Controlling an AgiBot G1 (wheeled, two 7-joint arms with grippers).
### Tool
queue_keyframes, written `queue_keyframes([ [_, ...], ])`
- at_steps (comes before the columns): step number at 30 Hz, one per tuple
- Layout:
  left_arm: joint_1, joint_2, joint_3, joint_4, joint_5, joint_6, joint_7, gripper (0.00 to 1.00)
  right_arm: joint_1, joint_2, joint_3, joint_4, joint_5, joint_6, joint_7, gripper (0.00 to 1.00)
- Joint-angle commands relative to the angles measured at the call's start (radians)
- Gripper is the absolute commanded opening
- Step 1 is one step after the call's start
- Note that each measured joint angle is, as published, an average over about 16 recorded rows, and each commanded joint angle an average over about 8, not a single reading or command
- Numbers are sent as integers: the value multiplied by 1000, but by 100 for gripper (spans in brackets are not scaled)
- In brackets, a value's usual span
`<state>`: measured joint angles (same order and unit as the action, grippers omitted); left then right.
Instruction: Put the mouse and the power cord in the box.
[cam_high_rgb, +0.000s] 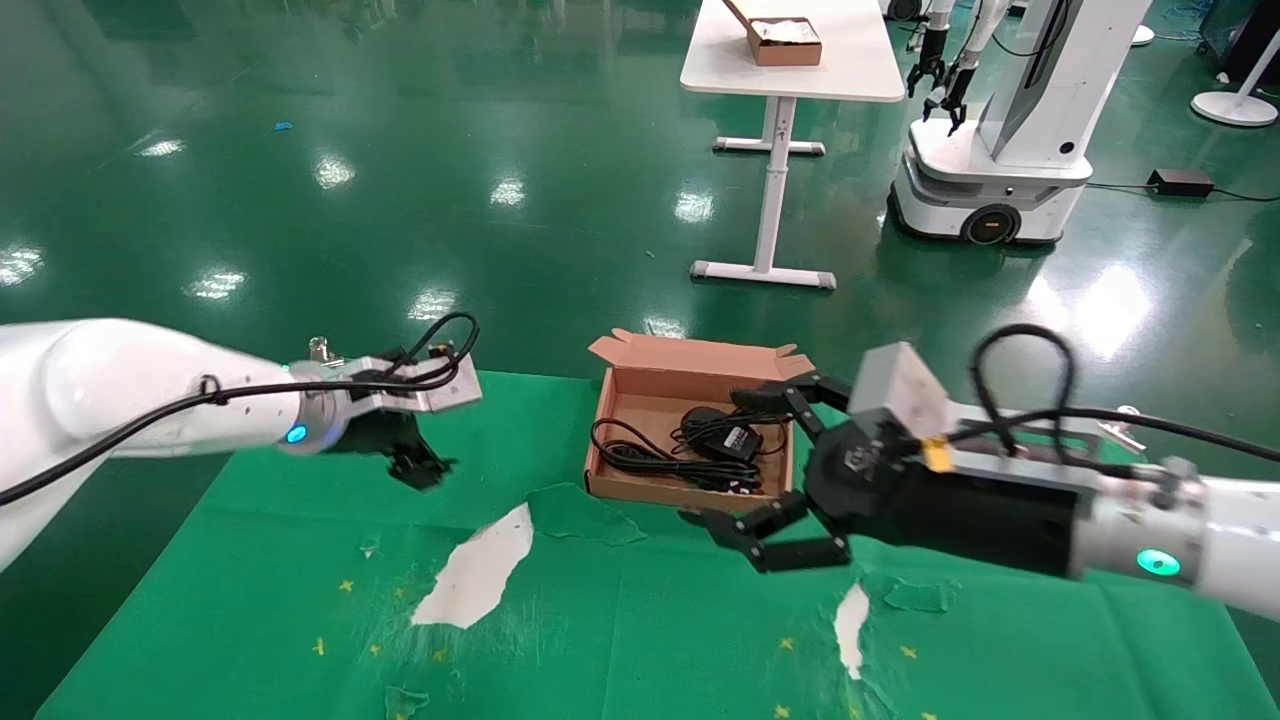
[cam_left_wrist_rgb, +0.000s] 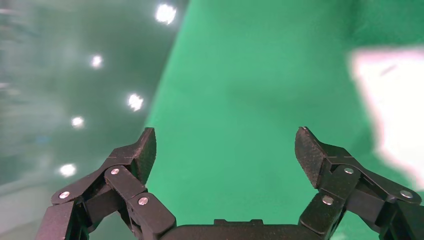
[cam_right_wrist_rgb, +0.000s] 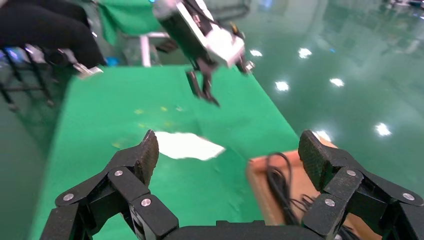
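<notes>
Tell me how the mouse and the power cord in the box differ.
The small black oval mouse is a compact rounded body trailing thin cable; the thick black power cord is a long looped bundle. The mouse lies toward the middle and right of the shallow brown cardboard box; the cord lies along its left and near side. Both are black and inside the box. The open right pincer is beside the box; the open left pincer is away to the left.

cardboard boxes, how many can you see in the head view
2. The box with the mouse and the power cord sits on the green cloth; a smaller box sits on the distant white table.
</notes>
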<state>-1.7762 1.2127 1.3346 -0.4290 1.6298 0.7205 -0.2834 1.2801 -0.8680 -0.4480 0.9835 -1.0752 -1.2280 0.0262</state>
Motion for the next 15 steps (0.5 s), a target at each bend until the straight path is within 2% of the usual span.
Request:
queue_keyframes([
  [1, 27, -23, -40, -32, -34, 29, 4, 100, -20, 25, 17, 30, 34, -27, 16, 100],
  [15, 212, -182, -319, -259, -272, 234, 29, 100, -163, 203, 133, 238, 272, -211, 128, 100],
])
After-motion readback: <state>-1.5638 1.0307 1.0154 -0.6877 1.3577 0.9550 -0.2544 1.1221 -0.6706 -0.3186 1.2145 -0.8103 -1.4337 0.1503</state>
